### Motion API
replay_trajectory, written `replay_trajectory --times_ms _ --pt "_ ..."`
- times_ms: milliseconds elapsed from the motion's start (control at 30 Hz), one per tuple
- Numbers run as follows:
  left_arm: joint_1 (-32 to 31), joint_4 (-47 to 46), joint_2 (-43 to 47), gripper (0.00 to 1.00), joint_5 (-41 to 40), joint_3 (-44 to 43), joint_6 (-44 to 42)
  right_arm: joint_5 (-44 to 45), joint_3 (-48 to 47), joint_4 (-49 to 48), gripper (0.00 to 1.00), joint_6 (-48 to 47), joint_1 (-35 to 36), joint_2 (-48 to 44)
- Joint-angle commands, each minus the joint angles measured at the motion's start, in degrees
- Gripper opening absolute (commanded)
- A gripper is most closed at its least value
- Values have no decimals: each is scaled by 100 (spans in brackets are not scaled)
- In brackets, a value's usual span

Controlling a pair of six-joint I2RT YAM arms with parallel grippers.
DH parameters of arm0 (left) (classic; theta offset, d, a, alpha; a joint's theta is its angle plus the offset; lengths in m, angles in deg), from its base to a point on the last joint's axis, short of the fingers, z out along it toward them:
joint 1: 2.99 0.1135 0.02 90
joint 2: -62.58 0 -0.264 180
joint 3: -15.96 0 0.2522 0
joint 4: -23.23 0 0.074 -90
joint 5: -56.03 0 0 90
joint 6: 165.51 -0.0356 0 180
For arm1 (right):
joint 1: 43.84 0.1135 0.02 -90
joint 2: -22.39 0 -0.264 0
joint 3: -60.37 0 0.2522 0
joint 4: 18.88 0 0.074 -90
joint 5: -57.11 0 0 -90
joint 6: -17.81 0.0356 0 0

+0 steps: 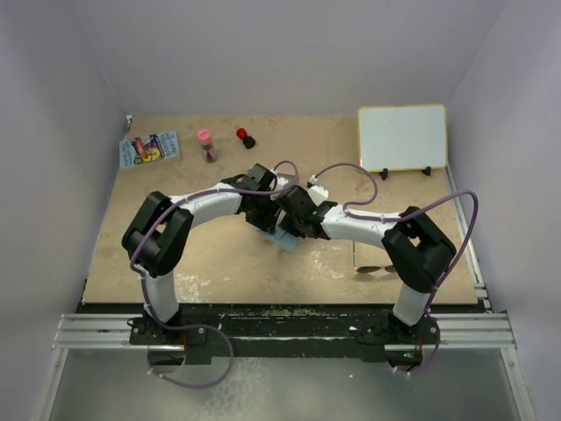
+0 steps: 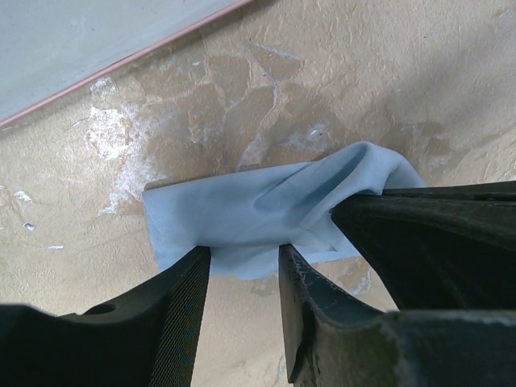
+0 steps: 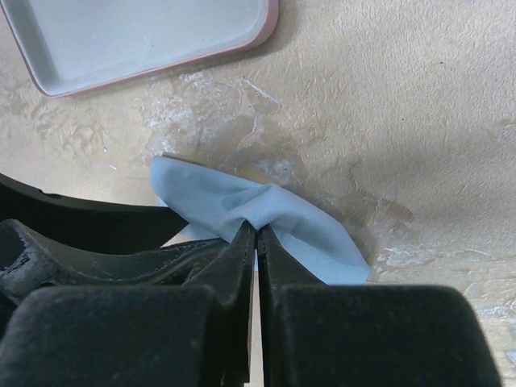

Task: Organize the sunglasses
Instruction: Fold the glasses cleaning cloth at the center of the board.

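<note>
The light-blue cloth [image 1: 285, 239] lies bunched on the table between my two grippers. My right gripper [image 3: 256, 230] is shut on a pinched fold of the cloth [image 3: 266, 211] and shows in the top view [image 1: 291, 224]. My left gripper [image 2: 243, 256] is open, with its jaws either side of the near edge of the cloth [image 2: 250, 210]; it shows in the top view [image 1: 267, 217]. The sunglasses [image 1: 377, 268] lie on the table near the right arm's base, away from both grippers. The open pink case [image 3: 145, 32] lies just beyond the cloth.
A white board [image 1: 401, 138] stands at the back right. A colourful packet [image 1: 149, 147], a pink-capped bottle [image 1: 205, 141] and a small red and black item [image 1: 244, 137] sit at the back left. The case's pink rim [image 2: 121, 64] crosses the left wrist view.
</note>
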Motion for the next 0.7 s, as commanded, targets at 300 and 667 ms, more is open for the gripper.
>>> replay_trajectory --times_ms 300,667 --pt "-169 3 -282 31 64 -139 102 -99 98 -260 0 -16 -51 -19" --pt "-167 90 -6 4 -132 -254 -18 -133 197 -290 0 22 -54 -56"
